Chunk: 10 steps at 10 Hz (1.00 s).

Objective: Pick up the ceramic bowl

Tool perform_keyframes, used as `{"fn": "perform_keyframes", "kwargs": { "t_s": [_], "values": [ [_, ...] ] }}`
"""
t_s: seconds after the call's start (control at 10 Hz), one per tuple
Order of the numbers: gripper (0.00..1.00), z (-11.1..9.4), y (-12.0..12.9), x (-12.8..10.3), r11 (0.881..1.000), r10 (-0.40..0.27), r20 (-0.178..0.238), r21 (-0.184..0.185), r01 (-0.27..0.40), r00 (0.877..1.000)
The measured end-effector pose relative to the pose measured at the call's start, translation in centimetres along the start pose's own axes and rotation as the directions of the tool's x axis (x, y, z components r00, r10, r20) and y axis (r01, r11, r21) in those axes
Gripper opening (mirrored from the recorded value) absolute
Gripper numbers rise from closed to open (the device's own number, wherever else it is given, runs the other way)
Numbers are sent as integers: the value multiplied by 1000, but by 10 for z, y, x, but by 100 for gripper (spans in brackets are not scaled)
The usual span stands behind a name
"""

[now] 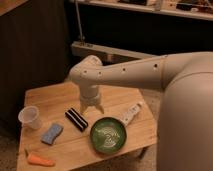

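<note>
Glossy green ceramic bowl (108, 135), pale swirls; gripper (92, 110) just beyond, jaws apart.

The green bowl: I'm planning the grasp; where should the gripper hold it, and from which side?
Pinch the bowl by its rim from above, one finger inside, one outside, probably at the far-left edge nearest the open gripper above the table. It sits upright, shallow, too wide to span.

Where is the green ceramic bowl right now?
In the camera view, the glossy green ceramic bowl sits near the wooden table's front right edge, between the black striped block and the white tube; the gripper hovers just behind it, jaws open.
</note>
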<state>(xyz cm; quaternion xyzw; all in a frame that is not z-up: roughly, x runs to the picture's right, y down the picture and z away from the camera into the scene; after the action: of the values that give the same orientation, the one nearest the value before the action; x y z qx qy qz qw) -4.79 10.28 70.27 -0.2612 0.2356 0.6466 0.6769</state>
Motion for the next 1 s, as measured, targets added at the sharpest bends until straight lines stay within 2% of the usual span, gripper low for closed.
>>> {"fn": "perform_keyframes", "kwargs": {
  "t_s": [0.3,0.6,0.8,0.9,1.0],
  "values": [
    [65,-1,-51,2,1000,0,1,-2,0,1000],
    [65,-2,-119,5,1000,2,1,-1,-2,1000],
    [65,-3,-155,8,1000,2,3,-2,-2,1000],
    [65,-3,-167,13,1000,1,2,-2,-1,1000],
    [65,-4,-195,27,1000,4,0,0,-4,1000]
  ]
}}
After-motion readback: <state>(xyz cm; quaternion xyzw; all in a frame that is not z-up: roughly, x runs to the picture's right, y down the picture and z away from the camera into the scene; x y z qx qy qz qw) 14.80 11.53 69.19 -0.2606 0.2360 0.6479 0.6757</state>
